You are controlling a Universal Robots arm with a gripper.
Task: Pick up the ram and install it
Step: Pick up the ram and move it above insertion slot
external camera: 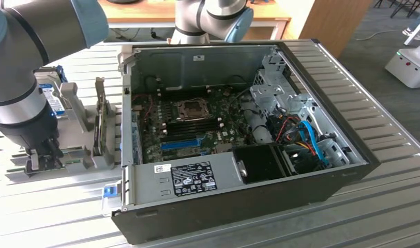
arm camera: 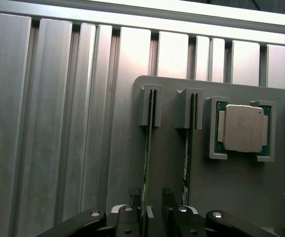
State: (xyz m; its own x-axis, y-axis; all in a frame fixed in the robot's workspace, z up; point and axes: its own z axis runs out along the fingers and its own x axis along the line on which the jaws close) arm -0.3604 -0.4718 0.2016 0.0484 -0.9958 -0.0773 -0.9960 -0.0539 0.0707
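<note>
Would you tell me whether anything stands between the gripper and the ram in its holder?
Nothing visible does. The open gripper has a finger on either side of the ram, which stands on edge in the grey holder. A second stick in the neighbouring slot stands clear of it.

arm (external camera: 30, 77): upper links cut by top edge and exterior view's left edge.
hard drive (external camera: 53, 98): mostly hidden behind arm.
gripper (arm camera: 150, 211): body cut by picture edge.
ram (arm camera: 146, 148): edge-on, faces unseen; end nearest gripper hidden.
white machine (external camera: 410, 62), far, exterior view's right: cut by edge, kind unclear.
</note>
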